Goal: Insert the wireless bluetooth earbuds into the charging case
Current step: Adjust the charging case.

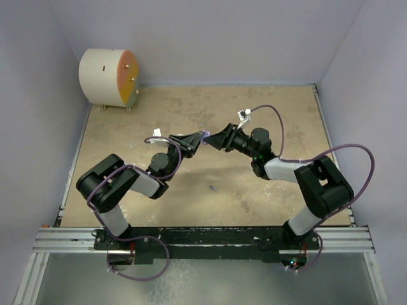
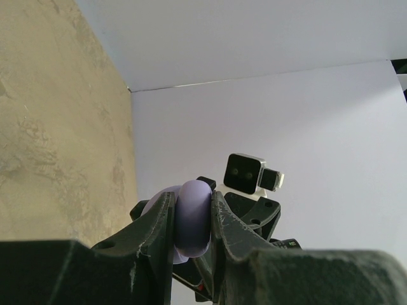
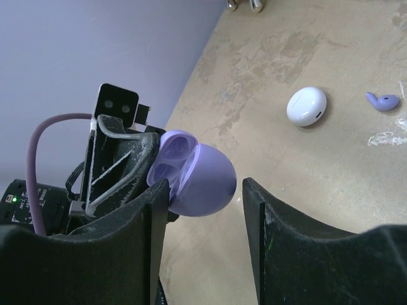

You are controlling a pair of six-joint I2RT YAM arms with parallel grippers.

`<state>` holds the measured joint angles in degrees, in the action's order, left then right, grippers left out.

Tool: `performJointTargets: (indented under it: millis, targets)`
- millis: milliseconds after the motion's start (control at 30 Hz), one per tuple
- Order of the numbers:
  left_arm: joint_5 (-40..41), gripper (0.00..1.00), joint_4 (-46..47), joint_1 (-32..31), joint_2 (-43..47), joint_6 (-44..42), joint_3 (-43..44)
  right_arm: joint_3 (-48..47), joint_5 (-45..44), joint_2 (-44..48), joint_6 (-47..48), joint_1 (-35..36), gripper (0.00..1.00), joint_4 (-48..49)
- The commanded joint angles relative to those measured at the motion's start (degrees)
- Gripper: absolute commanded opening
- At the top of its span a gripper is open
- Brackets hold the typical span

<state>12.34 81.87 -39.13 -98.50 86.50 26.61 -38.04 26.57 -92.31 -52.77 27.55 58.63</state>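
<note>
Your left gripper (image 2: 193,213) pinches the lilac case (image 3: 206,171) aloft, lid open, presenting it to your right gripper (image 3: 205,185): empty, fingers half-spread astride it. A lilac earbud (image 3: 383,101) waits well apart.

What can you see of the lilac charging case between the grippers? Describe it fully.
The lilac charging case is a smooth, rounded, pebble-like shell, plastic by its look. It stands open, showing moulded hollows inside. It is held in the air, clamped by the left gripper. The right gripper flanks it with open jaws; whether they touch it cannot be told.
</note>
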Motion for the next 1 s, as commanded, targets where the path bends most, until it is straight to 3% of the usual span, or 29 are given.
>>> performJointTargets:
  millis: [0, 400, 967]
  targets:
    - [-0.9, 0.00, 5.6, -0.5, 0.1, 1.1, 1.3, -1.4, 1.0, -0.2, -0.8, -0.5, 0.51, 3.9]
    - [-1.0, 0.00, 5.8, -0.6, -0.1, 1.1, 1.4, -1.2, 1.3, -0.1, -1.1, -0.7, 0.36, 4.5]
    - [-0.9, 0.18, 5.5, -0.6, 0.0, 0.9, 1.4, -0.1, 1.9, 0.1, -1.9, -1.0, 0.33, 6.2]
